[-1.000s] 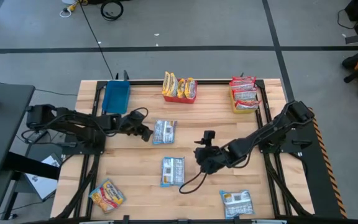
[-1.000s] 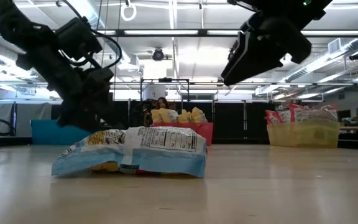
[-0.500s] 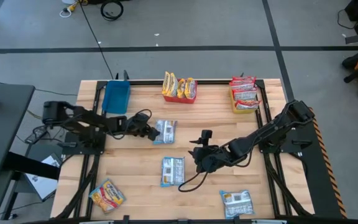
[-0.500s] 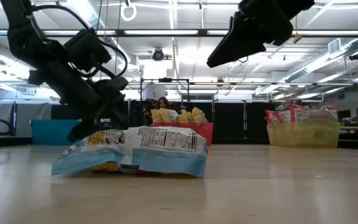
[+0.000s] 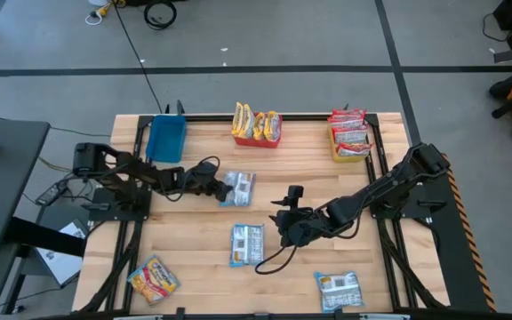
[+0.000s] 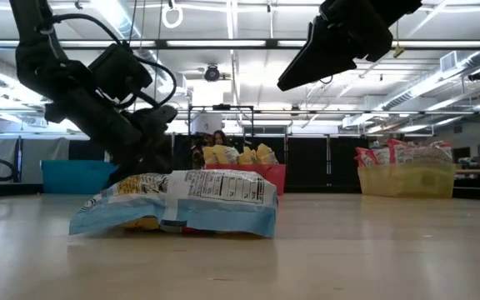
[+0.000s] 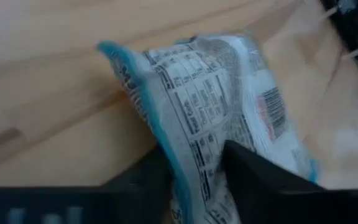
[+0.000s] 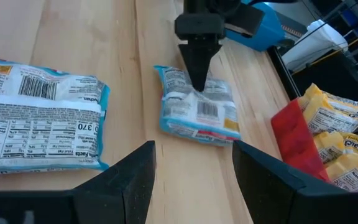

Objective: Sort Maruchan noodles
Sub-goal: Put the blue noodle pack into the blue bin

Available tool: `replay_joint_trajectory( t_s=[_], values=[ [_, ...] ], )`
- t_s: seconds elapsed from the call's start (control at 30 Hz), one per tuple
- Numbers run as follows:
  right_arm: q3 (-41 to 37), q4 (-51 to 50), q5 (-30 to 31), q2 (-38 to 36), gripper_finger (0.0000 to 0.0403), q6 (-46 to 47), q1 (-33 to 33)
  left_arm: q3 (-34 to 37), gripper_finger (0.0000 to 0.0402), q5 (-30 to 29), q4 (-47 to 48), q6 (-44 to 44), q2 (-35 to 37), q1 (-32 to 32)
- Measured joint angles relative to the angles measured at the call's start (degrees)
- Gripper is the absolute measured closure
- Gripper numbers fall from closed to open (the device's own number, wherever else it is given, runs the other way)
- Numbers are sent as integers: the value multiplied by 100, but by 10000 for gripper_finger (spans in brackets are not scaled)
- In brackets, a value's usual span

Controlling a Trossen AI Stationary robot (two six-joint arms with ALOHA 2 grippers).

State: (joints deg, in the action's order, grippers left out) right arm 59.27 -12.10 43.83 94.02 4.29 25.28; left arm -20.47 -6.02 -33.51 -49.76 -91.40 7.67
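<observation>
A blue-and-white noodle packet lies left of the table's middle, and my left gripper is closing on its left edge. My right gripper hangs open above the table's middle, with nothing between its fingers. A second blue-and-white packet lies flat nearer the front edge, and a third at the front right. A yellow-orange packet lies at the front left. In the low view the second packet hides the first one. My left gripper has the packet's blue-trimmed left edge between its two fingers. The fingers come from the table's left, slanting down. That edge stands up crumpled between them, and the rest of the packet lies on the table.
Along the far edge stand a blue bin, a red bin holding yellow packets, and a yellow bin holding red packets. A black cable trails from my right arm across the wood.
My left gripper has come down and toward the table's right onto the blue-and-white packet and is closing on its left edge. The packet has stayed on the table. My right gripper has tipped up a little.
</observation>
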Motion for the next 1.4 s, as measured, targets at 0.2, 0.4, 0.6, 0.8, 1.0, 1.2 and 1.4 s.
replay_joint_trajectory(
  t_s=[0.2, 0.4, 0.6, 0.8, 1.0, 1.2, 1.4],
  values=[
    [0, -2, -2, 0, 186, 0, 0, -10, 375, 433, 214, 738, 343, 358],
    [0, -65, -140, 0, 186, 158, 15, -788, 381, 776, 2644, 2019, 1510, 882],
    [0, -212, -344, 0, 186, 518, 15, -2657, 380, -1796, 6940, 4213, 2377, 873],
    [0, -216, -345, 0, 186, 632, 18, -3553, 379, -5081, 8889, 5957, 2445, 767],
    [0, -235, -345, 0, 189, 983, 56, -2771, 378, -5906, 9132, 7212, 2414, 1052],
    [0, -238, -348, 0, 190, 918, 171, -1479, 377, -6130, 8154, 8146, 2414, 1421],
    [0, -236, -348, 0, 190, 909, 177, -1077, 377, -5890, 7196, 8835, 2416, 1329]
  ],
)
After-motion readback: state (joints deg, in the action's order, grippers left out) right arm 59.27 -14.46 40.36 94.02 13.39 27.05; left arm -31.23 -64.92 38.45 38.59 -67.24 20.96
